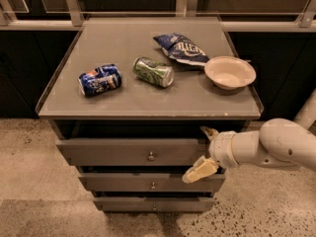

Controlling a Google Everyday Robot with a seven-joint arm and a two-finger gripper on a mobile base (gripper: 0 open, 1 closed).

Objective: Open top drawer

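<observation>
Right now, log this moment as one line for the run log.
task: open top drawer | gripper: jaws open, at drawer front's right end, not on knob | countertop: blue can, green can, chip bag, bowl
</observation>
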